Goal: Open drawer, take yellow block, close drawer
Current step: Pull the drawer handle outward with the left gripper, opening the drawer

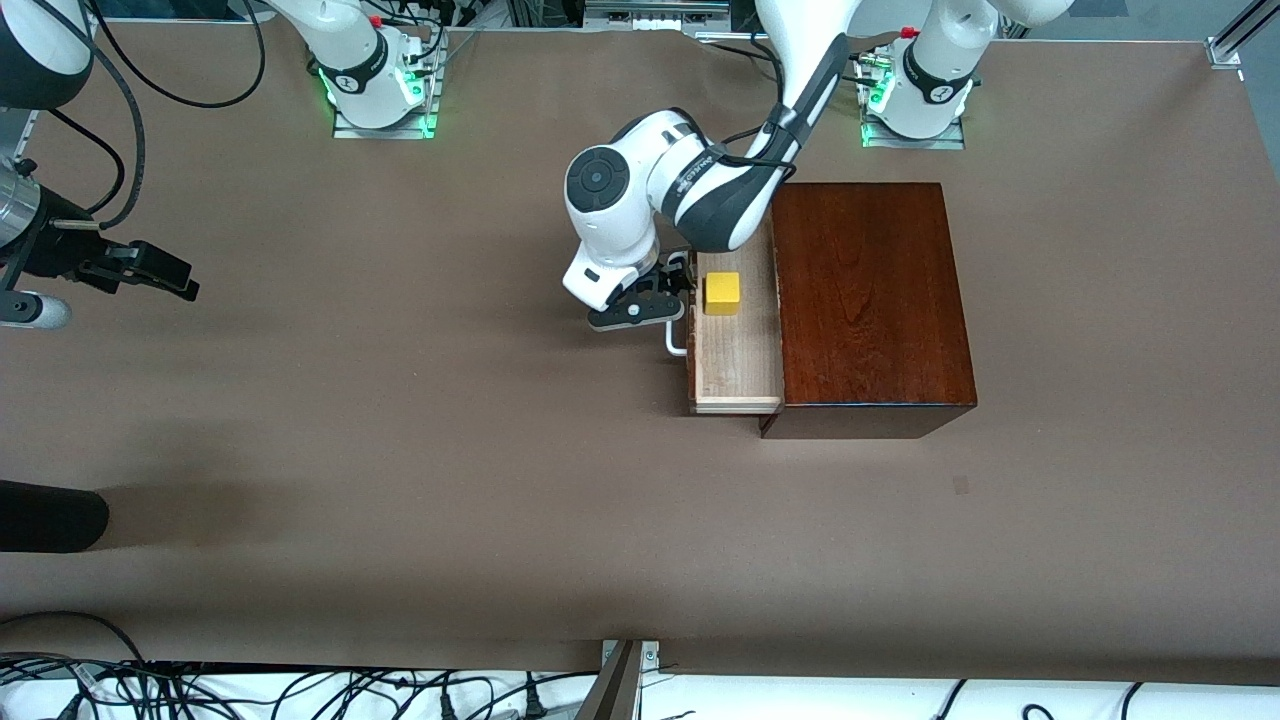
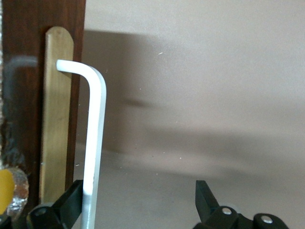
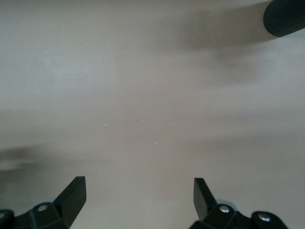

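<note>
The drawer (image 1: 737, 362) stands pulled out of the dark wooden box (image 1: 870, 300), toward the right arm's end of the table. The yellow block (image 1: 722, 293) sits in the pale tray; its edge also shows in the left wrist view (image 2: 4, 191). My left gripper (image 1: 681, 287) is at the drawer's front and open (image 2: 140, 188). The white loop handle (image 2: 95, 133) passes between its fingers, close against one finger (image 2: 71, 200) and well apart from the other. My right gripper (image 1: 178, 281) waits open over bare table (image 3: 139, 183), holding nothing.
A black cylinder (image 1: 50, 515) pokes in over the table at the right arm's end, near the front camera; its tip shows in the right wrist view (image 3: 286, 16). Cables (image 1: 300, 690) run along the table's near edge. Brown tabletop (image 1: 400, 400) surrounds the box.
</note>
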Motion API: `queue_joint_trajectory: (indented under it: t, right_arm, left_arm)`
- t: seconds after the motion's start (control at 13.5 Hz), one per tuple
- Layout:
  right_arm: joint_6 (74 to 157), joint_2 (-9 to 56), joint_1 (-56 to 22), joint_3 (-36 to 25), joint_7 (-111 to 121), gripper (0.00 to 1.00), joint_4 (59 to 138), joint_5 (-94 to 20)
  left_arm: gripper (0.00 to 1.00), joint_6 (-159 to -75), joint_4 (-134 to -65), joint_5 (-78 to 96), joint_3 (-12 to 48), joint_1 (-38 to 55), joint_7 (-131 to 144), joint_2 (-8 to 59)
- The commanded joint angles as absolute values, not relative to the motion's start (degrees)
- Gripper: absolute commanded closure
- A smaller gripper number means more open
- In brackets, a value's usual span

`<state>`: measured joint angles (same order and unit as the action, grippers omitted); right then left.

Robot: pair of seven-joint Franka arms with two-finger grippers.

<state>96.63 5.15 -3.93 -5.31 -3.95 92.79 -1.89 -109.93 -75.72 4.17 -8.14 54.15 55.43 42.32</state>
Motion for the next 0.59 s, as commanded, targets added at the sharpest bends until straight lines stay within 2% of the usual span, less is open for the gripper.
queue_joint_trajectory:
  t: [0.0,0.52]
  right_arm:
    - [95.4,5.2,-4.2,-5.2,-3.5,0.00,91.8,-1.8]
    - [95.4,5.3,-4.3,-5.2,-4.0,0.00,91.8,-1.8]
  left_arm:
    - [0.00,-111.2,-65.9,6.5,-5.9,56.1,61.5,47.8]
    - [0.00,-110.2,-65.9,5.7,-6.2,54.9,60.1,46.2]
